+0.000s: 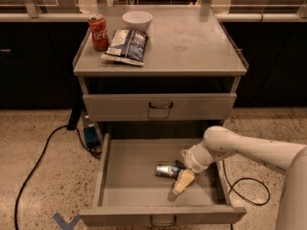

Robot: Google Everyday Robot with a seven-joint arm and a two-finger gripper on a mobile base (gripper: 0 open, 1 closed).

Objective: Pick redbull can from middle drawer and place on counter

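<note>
The redbull can [167, 170] lies on its side on the floor of the open middle drawer [129, 176], right of its centre. My gripper [182, 170] is down inside the drawer at the can's right end. It is open, with one pale finger [183, 181] in front of the can and the other behind it. My white arm [240, 150] reaches in from the right, over the drawer's right wall. The counter [192, 42] is the grey cabinet top above.
On the counter's left part stand a red Coca-Cola can [99, 32], a white bowl [137, 19] and a chip bag [126, 46]. The upper drawer [160, 107] is closed. Cables [38, 162] and a small blue box [90, 136] lie on the floor at the left.
</note>
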